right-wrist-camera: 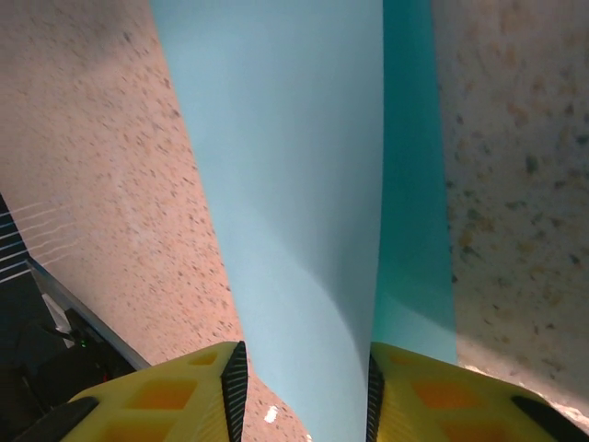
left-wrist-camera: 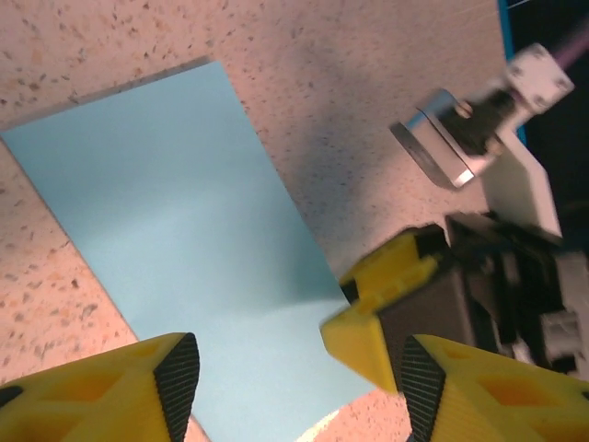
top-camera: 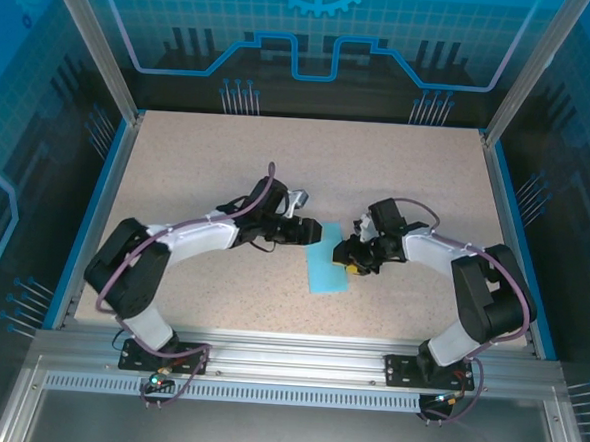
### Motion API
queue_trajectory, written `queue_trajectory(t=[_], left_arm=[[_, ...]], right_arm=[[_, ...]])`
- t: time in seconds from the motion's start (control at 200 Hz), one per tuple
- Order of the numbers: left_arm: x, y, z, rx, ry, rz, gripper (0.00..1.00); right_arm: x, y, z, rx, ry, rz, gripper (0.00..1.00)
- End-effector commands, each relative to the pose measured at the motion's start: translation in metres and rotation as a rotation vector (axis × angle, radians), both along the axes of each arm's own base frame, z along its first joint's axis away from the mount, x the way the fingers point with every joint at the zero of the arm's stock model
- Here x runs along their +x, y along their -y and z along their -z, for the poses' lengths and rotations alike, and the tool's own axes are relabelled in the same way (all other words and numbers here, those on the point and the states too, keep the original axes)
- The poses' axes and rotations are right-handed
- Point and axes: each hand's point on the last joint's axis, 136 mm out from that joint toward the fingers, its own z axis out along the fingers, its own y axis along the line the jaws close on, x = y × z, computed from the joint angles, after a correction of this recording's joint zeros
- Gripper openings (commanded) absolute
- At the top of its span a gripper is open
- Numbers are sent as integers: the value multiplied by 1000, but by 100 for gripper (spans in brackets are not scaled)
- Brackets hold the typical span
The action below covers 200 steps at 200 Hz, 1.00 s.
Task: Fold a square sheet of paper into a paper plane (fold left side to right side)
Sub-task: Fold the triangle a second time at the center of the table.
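Both arms bend inward, left claw [top-camera: 302, 231] spread wide, right claw [top-camera: 352, 262] narrowly parted.

There is one sheet of cyan paper [top-camera: 327, 268], lying on one speckled worktop [top-camera: 229, 157]. Two robot arms stand at its near edge, one left arm [top-camera: 189, 237] and one right arm [top-camera: 433, 252]. Each carries two yellow fingers, the left fingers [left-wrist-camera: 101, 391] and the right fingers [right-wrist-camera: 175, 396], which makes four in all.

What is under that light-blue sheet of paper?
Beneath the top flap of the light-blue paper sheet, a shaded lower layer peeks out. The speckled beige table surrounds it; the tabletop directly underneath is covered.
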Motion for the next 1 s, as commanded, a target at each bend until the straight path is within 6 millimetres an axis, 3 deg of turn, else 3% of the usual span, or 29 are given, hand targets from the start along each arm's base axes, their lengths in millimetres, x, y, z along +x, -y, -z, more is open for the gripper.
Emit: queue_trajectory(t=[0.0, 0.205, 0.47, 0.745, 0.995], left_arm=[[-22, -8, -7, 57, 100, 60, 66], [-63, -2, -12, 169, 194, 169, 71], [-97, 33, 2, 355, 272, 295, 78], [-104, 68, 26, 521, 292, 341, 86], [-94, 81, 49, 689, 283, 308, 89]], right_arm=[[17, -3, -12, 34, 18, 1, 38], [32, -9, -16, 41, 5, -10, 36], [36, -7, -13, 19, -19, 2, 35], [36, -6, -14, 13, -20, 8, 35], [34, -5, -11, 11, -27, 6, 35]])
